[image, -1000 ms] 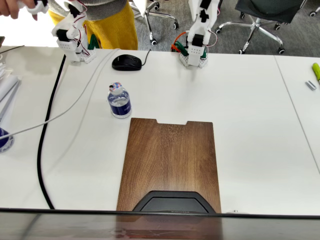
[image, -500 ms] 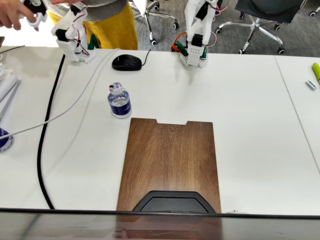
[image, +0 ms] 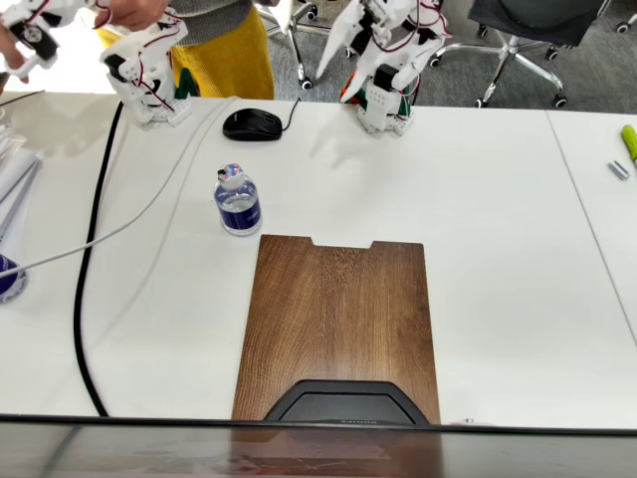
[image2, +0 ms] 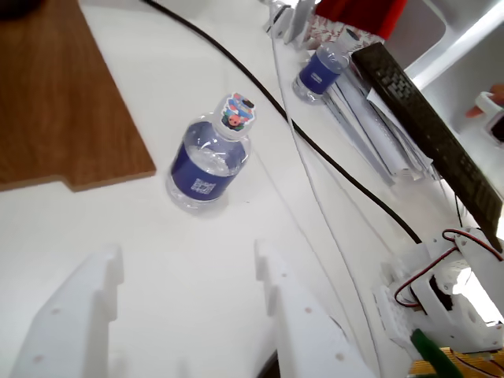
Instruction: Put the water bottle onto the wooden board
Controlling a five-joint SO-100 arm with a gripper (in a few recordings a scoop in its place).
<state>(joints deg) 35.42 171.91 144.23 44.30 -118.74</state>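
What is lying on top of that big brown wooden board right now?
Almost nothing. The wooden board shows bare wood grain; the water bottle stands on the white table beside its notched end. A dark object covers the board's near edge, hiding what lies beneath.

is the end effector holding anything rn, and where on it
Nothing is held. The end effector is open with only bare table between its fingers, and the water bottle stands untouched ahead of it, beside the wooden board.

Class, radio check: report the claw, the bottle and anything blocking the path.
Claw open, empty, short of the water bottle. Bottle upright on the white table, just off the wooden board. Black cable beyond the bottle; path clear.
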